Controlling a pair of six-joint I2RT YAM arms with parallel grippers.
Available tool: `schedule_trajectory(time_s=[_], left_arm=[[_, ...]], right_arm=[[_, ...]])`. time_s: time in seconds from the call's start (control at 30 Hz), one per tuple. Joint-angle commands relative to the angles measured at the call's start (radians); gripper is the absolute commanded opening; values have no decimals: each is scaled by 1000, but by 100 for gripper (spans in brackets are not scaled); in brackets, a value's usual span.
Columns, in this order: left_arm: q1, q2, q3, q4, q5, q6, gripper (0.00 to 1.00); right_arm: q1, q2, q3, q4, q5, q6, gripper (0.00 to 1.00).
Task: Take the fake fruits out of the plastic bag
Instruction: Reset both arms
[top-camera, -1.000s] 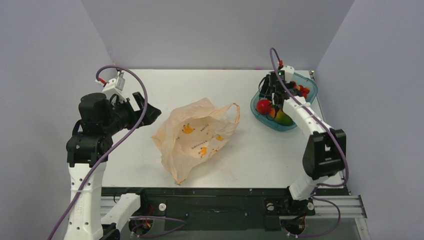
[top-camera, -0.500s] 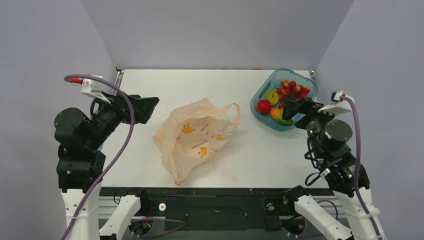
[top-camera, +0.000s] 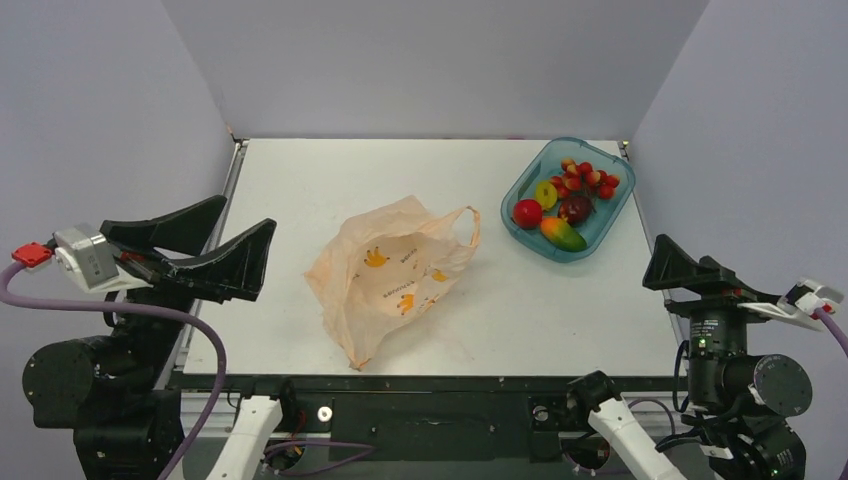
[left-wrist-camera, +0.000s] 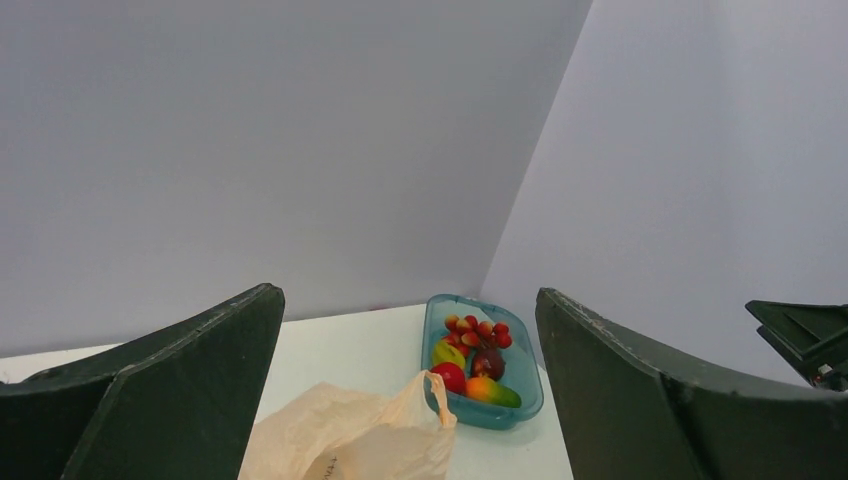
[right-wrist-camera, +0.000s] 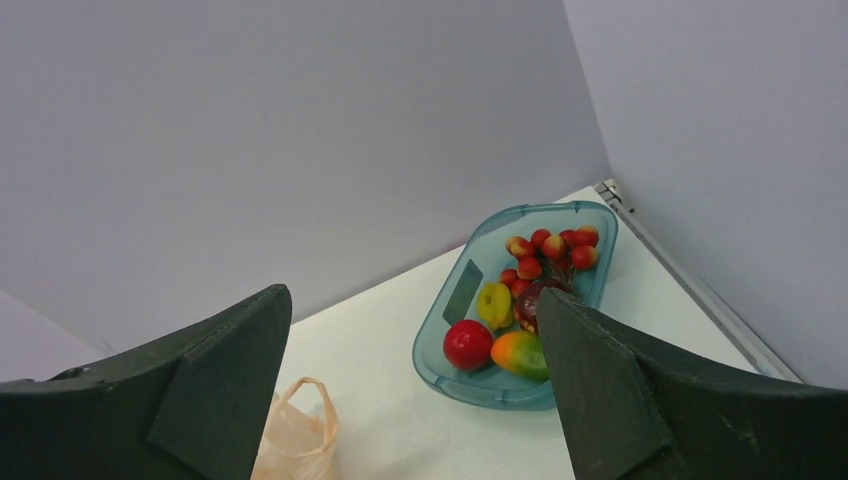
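The pale-orange plastic bag (top-camera: 390, 275) lies crumpled and flat at the table's middle; nothing shows inside it. The fake fruits lie in a teal tub (top-camera: 618, 200) at the back right: red berry cluster (top-camera: 585, 175), red ball (top-camera: 527, 213), maroon fruit (top-camera: 575, 208), yellow-green one (top-camera: 546, 193) and mango (top-camera: 563, 234). My left gripper (top-camera: 248, 215) is open and empty, raised off the table's left edge. My right gripper (top-camera: 665, 262) is open and empty, raised off the right edge. Both wrist views show the bag (left-wrist-camera: 350, 435) (right-wrist-camera: 297, 440) and tub (left-wrist-camera: 530, 385) (right-wrist-camera: 455, 290) far off.
Grey walls close the table on the left, back and right. A metal rail runs along the near edge (top-camera: 430, 385). The right gripper's fingers (left-wrist-camera: 800, 335) show at the right edge of the left wrist view.
Both arms have drawn back from the table and risen toward the near corners. The right gripper has left the tub. The bag and fruits have not moved.
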Motion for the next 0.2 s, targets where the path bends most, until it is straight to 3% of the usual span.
schedule_trajectory(time_s=[0.0,0.17], left_arm=[[4,6,-6,39,-44,11,97],[4,9,-30,39,-39,9,97]], right_arm=[[-4,17,11,-7,64,-29,88],[-5,1,-19,14,53,-48,89]])
